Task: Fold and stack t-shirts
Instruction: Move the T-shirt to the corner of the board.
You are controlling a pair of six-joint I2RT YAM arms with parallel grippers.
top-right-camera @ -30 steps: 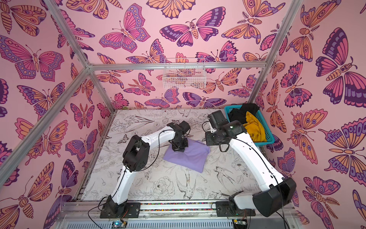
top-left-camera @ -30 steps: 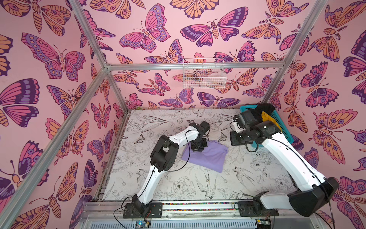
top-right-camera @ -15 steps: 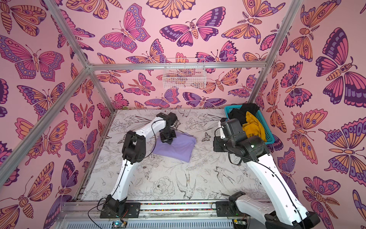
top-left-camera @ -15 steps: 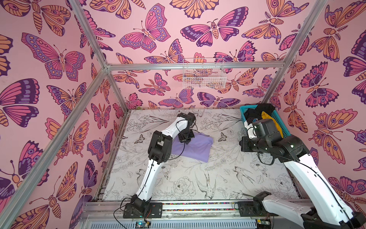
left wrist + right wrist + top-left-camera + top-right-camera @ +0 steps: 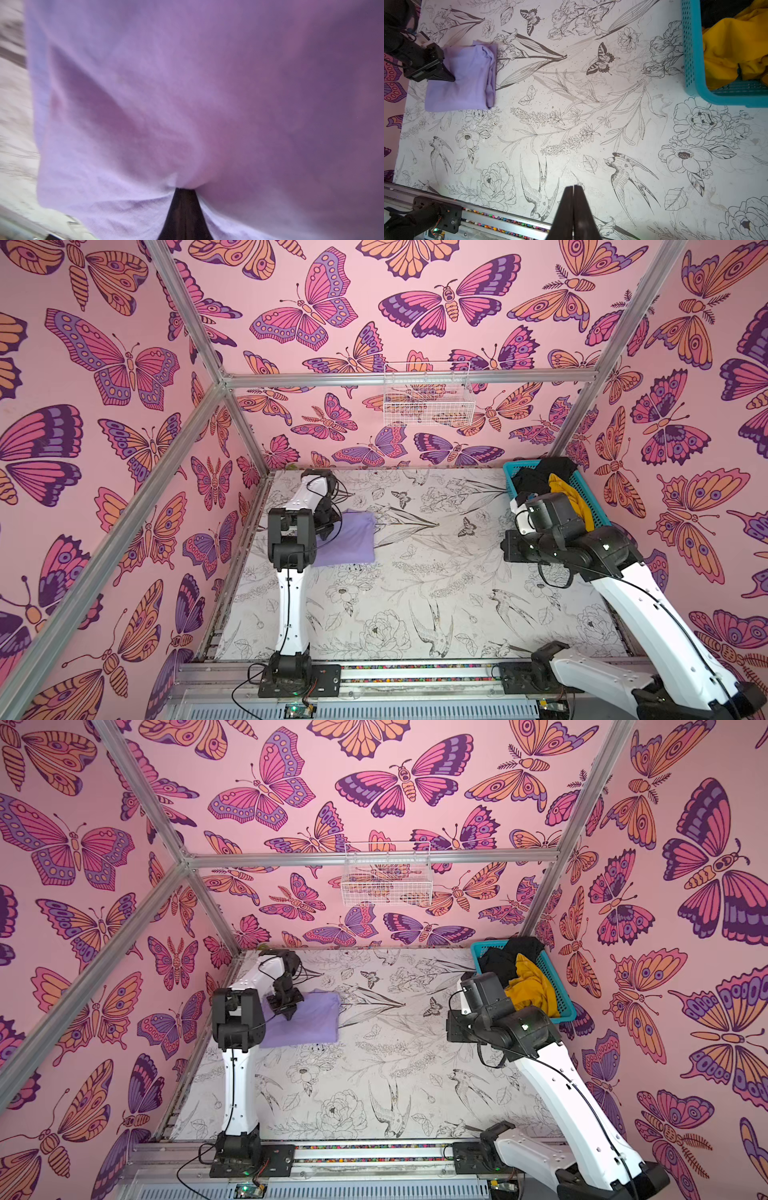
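Note:
A folded lavender t-shirt (image 5: 353, 539) (image 5: 311, 1023) lies flat at the table's far left, near the left wall. My left gripper (image 5: 289, 1016) (image 5: 185, 190) is shut, and its tip presses down into the cloth (image 5: 187, 93), which puckers around it. In the right wrist view the same gripper (image 5: 453, 80) sits on the shirt (image 5: 467, 83). A mustard-yellow t-shirt (image 5: 569, 502) (image 5: 726, 47) and a black one (image 5: 536, 477) lie crumpled in the teal basket (image 5: 598, 510) (image 5: 691, 52). My right gripper (image 5: 573, 187) is shut and empty, raised above the table beside the basket.
A white wire basket (image 5: 428, 393) hangs on the back wall. The metal rail with both arm bases (image 5: 415, 672) runs along the front edge. The right arm (image 5: 561, 531) stands in front of the teal basket. Butterfly-patterned walls close in the table on three sides.
My left gripper has slid the folded lavender shirt from the middle to the far left. The right arm has pulled back to the right, beside the basket.

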